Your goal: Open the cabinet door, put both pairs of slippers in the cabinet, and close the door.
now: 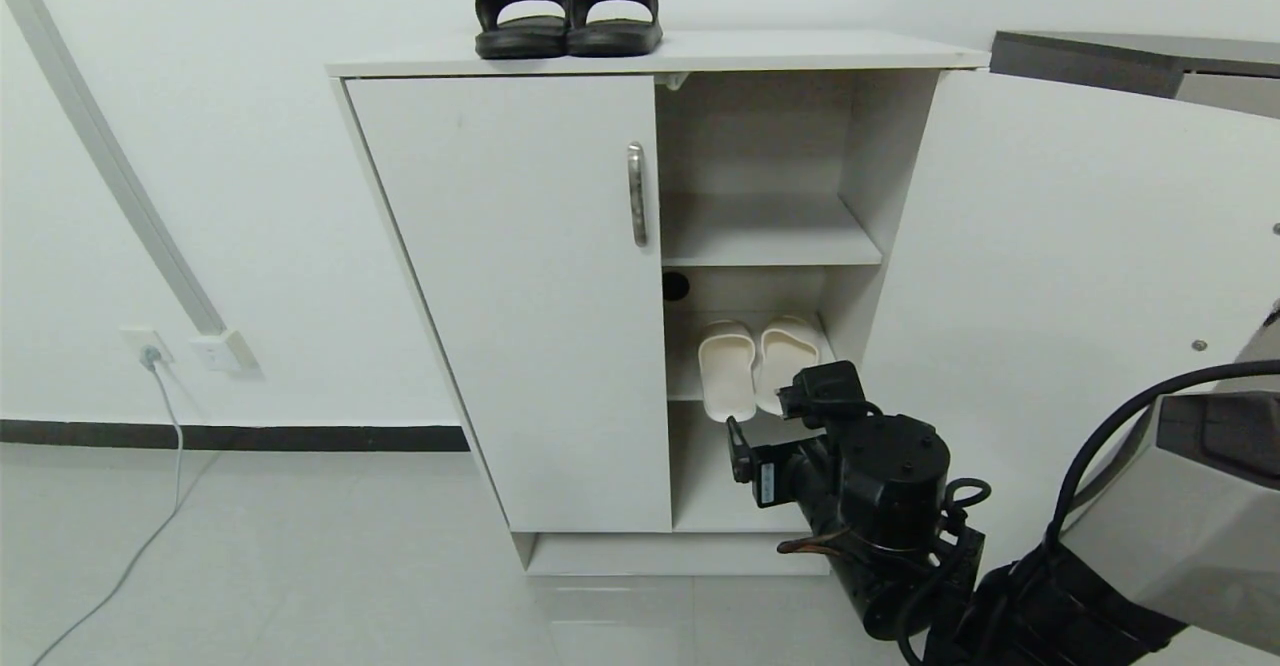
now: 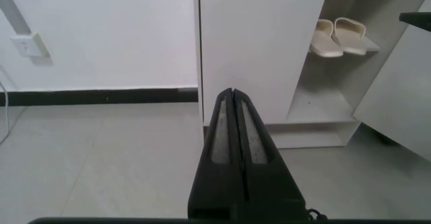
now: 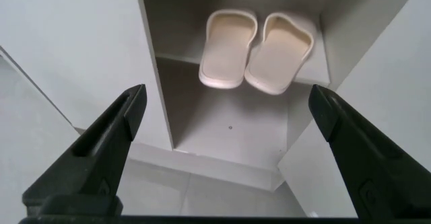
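Care with the retreat comes first, I think: my right gripper [image 1: 778, 416] hangs wide open, holding nothing, just before the white slippers [image 1: 757, 364], whose near ends stick out over the shelf edge. I should draw straight back, then rise to the black slippers [image 1: 568, 14] on the cabinet [image 1: 800, 49] top. Inside, the white pair lies on the second shelf. My left gripper [image 2: 231, 99] is pressed closed, without load.
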### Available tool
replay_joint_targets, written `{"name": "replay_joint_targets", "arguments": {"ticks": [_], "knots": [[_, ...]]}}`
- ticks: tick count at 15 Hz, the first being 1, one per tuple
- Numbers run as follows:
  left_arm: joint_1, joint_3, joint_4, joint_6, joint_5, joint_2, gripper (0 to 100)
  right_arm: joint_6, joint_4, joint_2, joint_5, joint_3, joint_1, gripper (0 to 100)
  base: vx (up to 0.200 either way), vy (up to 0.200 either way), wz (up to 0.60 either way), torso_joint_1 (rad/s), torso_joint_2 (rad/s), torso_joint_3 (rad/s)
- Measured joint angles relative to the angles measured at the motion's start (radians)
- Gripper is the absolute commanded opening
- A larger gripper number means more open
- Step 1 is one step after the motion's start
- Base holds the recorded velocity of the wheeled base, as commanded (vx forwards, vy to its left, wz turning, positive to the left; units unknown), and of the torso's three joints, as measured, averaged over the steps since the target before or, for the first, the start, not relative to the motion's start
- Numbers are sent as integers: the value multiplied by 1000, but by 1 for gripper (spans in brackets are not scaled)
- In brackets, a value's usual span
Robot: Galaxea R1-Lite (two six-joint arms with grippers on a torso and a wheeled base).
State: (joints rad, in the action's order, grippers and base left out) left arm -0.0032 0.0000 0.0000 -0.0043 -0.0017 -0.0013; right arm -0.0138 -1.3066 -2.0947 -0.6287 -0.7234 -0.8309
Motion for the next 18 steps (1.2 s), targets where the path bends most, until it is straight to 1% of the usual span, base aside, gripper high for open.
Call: {"name": "replay_joint_targets", "arguments": {"ticks": [2, 4, 14, 18], "knots": [[0, 0, 0, -1, 1, 0, 0, 0, 0, 0, 2, 2, 0, 100, 0, 0, 0, 2, 2, 88], [0, 0, 0, 4, 0, 0, 0, 0, 0, 0, 6, 1, 2, 100, 0, 0, 0, 0, 0, 0], [0, 0, 0, 2, 0, 0, 0, -2, -11, -1, 6, 5, 1, 100, 0, 0, 0, 0, 0, 0], [0, 0, 0, 2, 0, 0, 0, -2, -15, -1, 8, 10, 2, 100, 0, 200, 0, 0, -1, 5]]}}
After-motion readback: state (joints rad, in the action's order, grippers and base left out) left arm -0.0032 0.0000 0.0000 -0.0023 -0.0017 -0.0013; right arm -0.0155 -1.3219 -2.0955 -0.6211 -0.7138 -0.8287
